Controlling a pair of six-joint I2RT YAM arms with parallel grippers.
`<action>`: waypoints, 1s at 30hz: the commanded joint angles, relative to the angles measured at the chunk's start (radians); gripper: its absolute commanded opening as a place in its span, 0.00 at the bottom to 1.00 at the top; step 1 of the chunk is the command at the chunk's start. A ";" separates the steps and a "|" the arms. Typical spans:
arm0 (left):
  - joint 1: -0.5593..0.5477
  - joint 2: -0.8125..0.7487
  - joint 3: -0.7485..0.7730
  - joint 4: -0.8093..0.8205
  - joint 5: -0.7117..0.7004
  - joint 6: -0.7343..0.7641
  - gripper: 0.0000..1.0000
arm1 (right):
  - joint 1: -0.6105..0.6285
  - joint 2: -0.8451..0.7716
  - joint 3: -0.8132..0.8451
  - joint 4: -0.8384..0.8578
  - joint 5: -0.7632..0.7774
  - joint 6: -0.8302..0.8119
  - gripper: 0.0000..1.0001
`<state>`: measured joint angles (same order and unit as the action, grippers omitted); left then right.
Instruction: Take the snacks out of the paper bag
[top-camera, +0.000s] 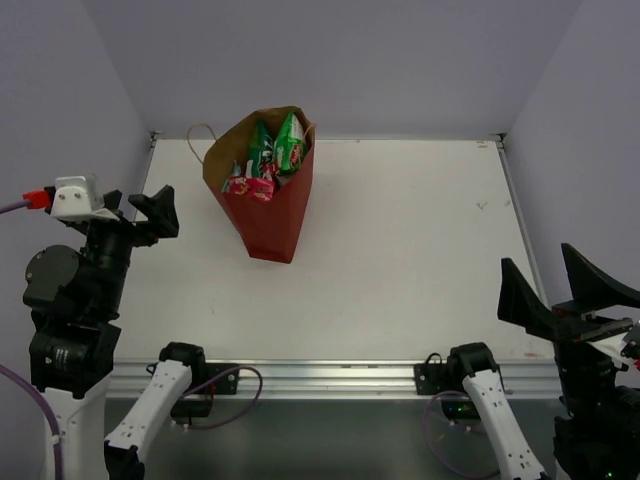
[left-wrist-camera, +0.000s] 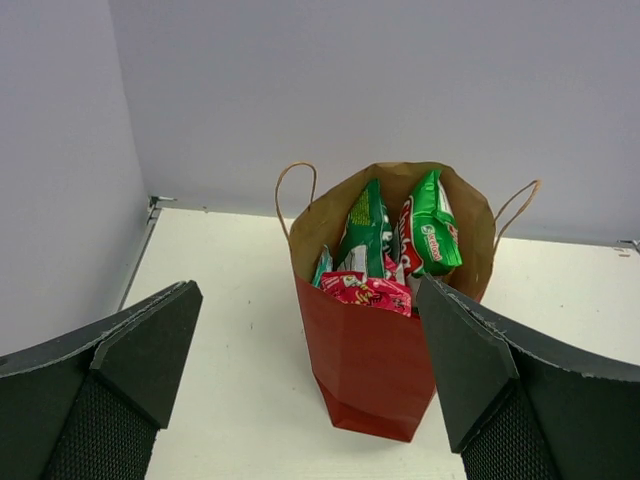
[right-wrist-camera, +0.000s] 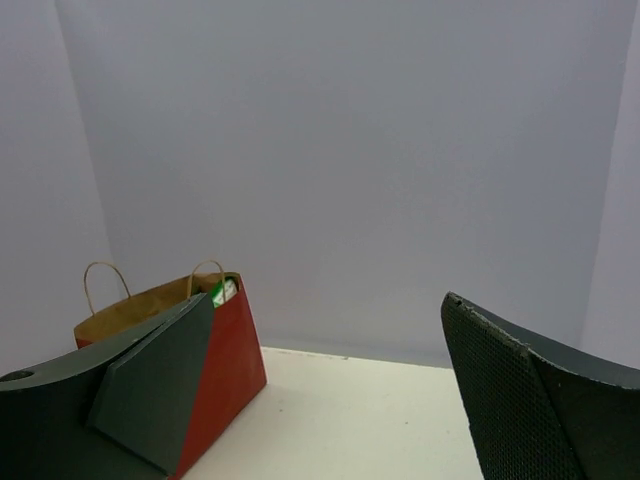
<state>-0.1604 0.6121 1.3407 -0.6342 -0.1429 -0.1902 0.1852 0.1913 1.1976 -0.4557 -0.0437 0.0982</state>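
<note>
left claw (top-camera: 157, 212): fingers held apart, empty | right claw (top-camera: 538, 262): fingers held apart, empty | bag (top-camera: 268, 215): stood upright on surface (top-camera: 420, 240), ahead of left claw, well apart from right claw | snacks (top-camera: 268, 160): packed inside bag, tops seen at mouth

Right in front of me is the white worktop (top-camera: 420, 250), matte, with a small dark scuff (top-camera: 482, 205) toward its far right. Pale lilac walls close it in on three sides: the back wall (top-camera: 330, 60), the left wall (left-wrist-camera: 60, 150) and the right wall (top-camera: 590, 100). A metal bracket (left-wrist-camera: 160, 202) sits in the far left corner, and a second bracket (top-camera: 487, 143) in the far right. Along my near edge runs an aluminium rail (top-camera: 330, 375).
</note>
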 joint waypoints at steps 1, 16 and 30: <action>-0.008 0.017 -0.023 0.021 0.006 -0.002 1.00 | 0.003 -0.001 -0.022 0.023 -0.013 0.027 0.99; -0.084 0.437 0.015 0.112 0.362 -0.090 1.00 | 0.003 0.073 -0.214 0.026 -0.157 0.248 0.99; -0.446 0.934 0.259 0.235 -0.077 0.009 1.00 | 0.005 0.103 -0.276 -0.012 -0.209 0.267 0.99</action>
<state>-0.6052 1.5070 1.5169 -0.4751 -0.0563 -0.2157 0.1890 0.2592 0.9085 -0.4526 -0.2111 0.3519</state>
